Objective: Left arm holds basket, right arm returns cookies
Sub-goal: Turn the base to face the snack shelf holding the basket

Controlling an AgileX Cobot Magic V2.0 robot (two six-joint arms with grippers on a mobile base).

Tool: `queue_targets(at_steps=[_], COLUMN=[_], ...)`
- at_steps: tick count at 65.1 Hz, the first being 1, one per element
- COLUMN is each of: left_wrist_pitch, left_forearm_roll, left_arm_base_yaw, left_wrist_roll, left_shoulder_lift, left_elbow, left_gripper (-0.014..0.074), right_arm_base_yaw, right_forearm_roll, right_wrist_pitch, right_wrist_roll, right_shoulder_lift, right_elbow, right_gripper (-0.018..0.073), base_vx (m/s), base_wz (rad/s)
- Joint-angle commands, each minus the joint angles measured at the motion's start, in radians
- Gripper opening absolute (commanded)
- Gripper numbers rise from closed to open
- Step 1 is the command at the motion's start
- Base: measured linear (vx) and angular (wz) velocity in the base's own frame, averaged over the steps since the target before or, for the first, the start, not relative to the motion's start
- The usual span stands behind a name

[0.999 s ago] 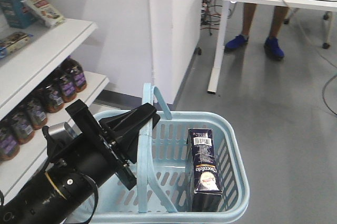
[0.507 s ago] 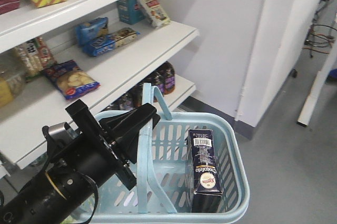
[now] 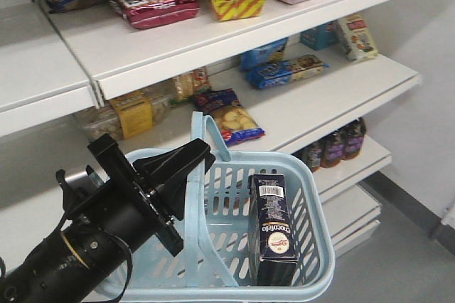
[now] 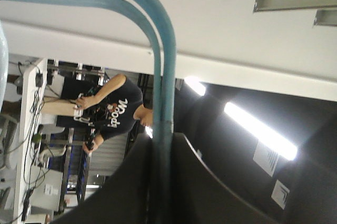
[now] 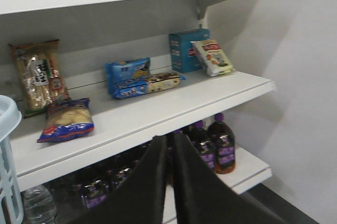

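Observation:
The light blue basket (image 3: 321,207) hangs in front of the shelves, and its edge shows at the left of the right wrist view (image 5: 7,129). My left gripper (image 3: 202,153) is shut on its hoop handle (image 3: 207,129). In the left wrist view the jaws (image 4: 162,139) pinch the blue handle strip (image 4: 166,66). The navy cookies carton (image 3: 275,230) stands upright in the basket's right half, barcode on top. My right gripper (image 5: 170,138) is shut and empty, pointing at the lower shelves. It is out of the front view.
White shelves (image 3: 341,100) fill the background with snack bags and boxes. A blue-edged biscuit bag (image 3: 231,117) lies just behind the handle and also shows in the right wrist view (image 5: 66,122). Dark bottles (image 3: 334,143) (image 5: 221,143) stand on the lower shelf. A person (image 4: 108,111) is behind.
The view has swung from the floor and desk round to face the shelves. The left gripper, basket and carton keep the same places in frame.

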State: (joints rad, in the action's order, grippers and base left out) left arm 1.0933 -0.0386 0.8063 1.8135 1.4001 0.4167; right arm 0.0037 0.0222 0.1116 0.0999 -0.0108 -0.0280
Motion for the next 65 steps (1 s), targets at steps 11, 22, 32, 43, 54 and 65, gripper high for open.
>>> queue_targets(at_steps=[11,22,32,43,54,65], left_wrist_pitch=[0.279,0.279,0.279,0.279,0.279,0.279], left_forearm_roll=[-0.007,-0.007,-0.007,-0.007,-0.007,-0.007], left_arm_base_yaw=[0.003,0.003,0.003,0.003,0.003,0.003], left_wrist_roll=[0.005,0.005,0.005,0.005,0.005,0.005], left_shoulder_lift=[-0.04,-0.04,-0.04,-0.04,-0.04,-0.04], left_elbow=[0.028,0.028,0.028,0.028,0.028,0.028], left_gripper=[-0.0003,-0.0003,-0.0003,-0.0003,-0.0003,-0.0003], right_arm_base_yaw=[-0.004,-0.004,-0.004,-0.004,-0.004,-0.004], right_forearm_roll=[0.005,0.005,0.005,0.005,0.005,0.005], right_wrist_pitch=[-0.072,-0.072,-0.072,-0.072,-0.072,-0.072], right_wrist_roll=[-0.009,-0.009,-0.009,-0.009,-0.009,-0.009], right_shoulder_lift=[-0.013,-0.013,-0.013,-0.013,-0.013,-0.013], right_elbow=[-0.018,-0.018,-0.018,-0.018,-0.018,-0.018], right_gripper=[-0.0006,-0.0006,-0.0006,-0.0006,-0.0006,-0.0006], base_vx=[0.14,0.12,0.09,0.06,0.03,-0.01], base_wz=[0.59,0.56,0.5,0.42,0.3,0.15])
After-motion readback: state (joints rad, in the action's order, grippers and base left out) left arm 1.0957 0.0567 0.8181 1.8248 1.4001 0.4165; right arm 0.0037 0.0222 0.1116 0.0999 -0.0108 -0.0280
